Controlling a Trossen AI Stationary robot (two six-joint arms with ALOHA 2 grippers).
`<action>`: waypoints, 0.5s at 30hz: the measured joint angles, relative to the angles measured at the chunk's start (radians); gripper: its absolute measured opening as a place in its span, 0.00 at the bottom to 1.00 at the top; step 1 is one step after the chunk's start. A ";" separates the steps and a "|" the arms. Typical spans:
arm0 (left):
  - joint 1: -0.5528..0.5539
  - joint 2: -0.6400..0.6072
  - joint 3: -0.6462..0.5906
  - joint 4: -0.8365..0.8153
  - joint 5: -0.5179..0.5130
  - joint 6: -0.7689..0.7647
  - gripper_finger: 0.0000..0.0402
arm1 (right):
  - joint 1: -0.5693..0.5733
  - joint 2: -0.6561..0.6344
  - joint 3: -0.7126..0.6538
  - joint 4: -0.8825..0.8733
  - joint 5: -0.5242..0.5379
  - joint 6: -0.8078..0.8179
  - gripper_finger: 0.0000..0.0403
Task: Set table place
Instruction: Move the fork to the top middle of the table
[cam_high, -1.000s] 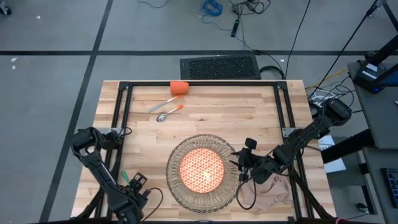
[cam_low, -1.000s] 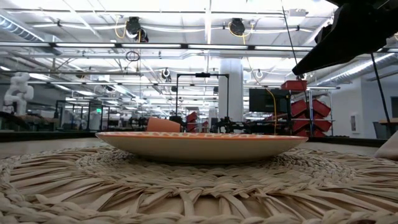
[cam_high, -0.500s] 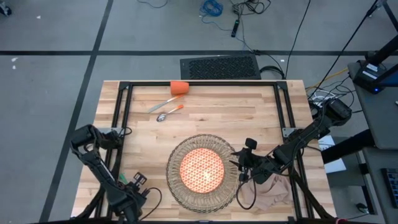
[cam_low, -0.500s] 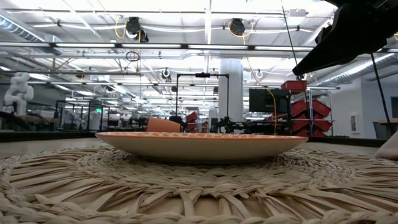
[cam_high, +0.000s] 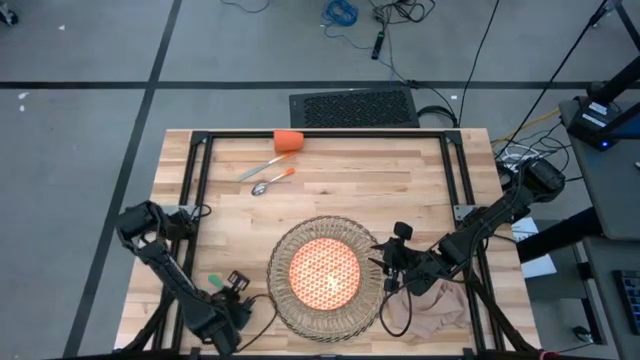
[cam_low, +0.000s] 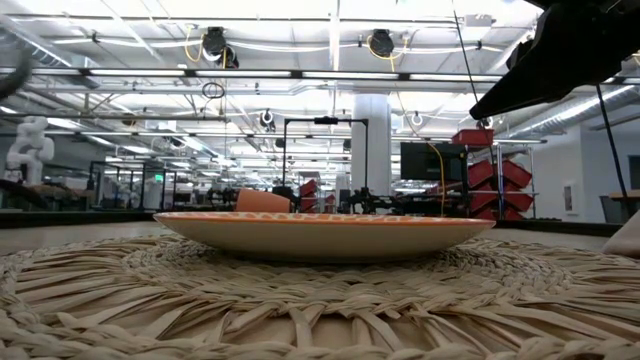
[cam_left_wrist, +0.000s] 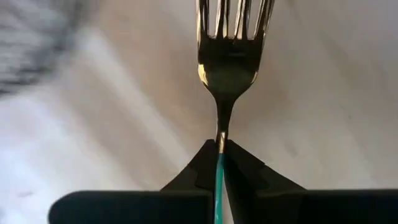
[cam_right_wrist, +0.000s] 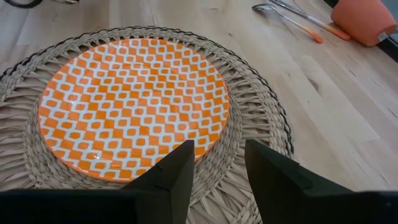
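Observation:
The round woven placemat (cam_high: 283, 300) lies on the table (cam_high: 420, 180) near its front edge, and the orange-patterned plate (cam_high: 324, 273) rests on it. My left gripper (cam_high: 236, 288) is just left of the placemat, shut on the green-handled fork (cam_left_wrist: 227, 56). The fork's handle (cam_high: 214, 280) sticks out behind the gripper. My right gripper (cam_high: 390, 265) hangs open over the placemat's right rim (cam_right_wrist: 261, 118) with nothing between its fingers. The beige napkin (cam_high: 430, 312) lies crumpled under the right arm. The orange cup (cam_high: 288, 141), knife (cam_high: 265, 166) and spoon (cam_high: 272, 181) lie at the back, just left of the middle. My left gripper pinches the fork between its two fingers where the green handle meets the metal neck (cam_left_wrist: 219, 152). The fork runs across the fingers, with its tines pointing away from the gripper. I cannot tell whether it is clear of the table.
A black metal frame (cam_high: 195, 190) runs along the table's left, far and right sides. Bare wood lies between the placemat and the cutlery at the back. The low view shows the plate (cam_low: 325, 232) from the side, with the right arm (cam_low: 560, 60) above it.
My left gripper has moved toward the table's right edge, closer to the placemat, and the fork's green handle has gone along with it.

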 joint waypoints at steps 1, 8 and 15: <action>0.006 -0.009 0.007 -0.013 -0.020 0.000 0.00 | 0.000 0.000 0.000 0.000 0.000 0.001 0.32; 0.070 -0.087 0.034 -0.086 -0.169 -0.024 0.00 | 0.000 0.000 0.000 0.000 -0.002 0.004 0.32; 0.225 -0.150 0.034 -0.091 -0.378 0.038 0.00 | 0.002 0.000 0.000 0.000 -0.004 0.012 0.32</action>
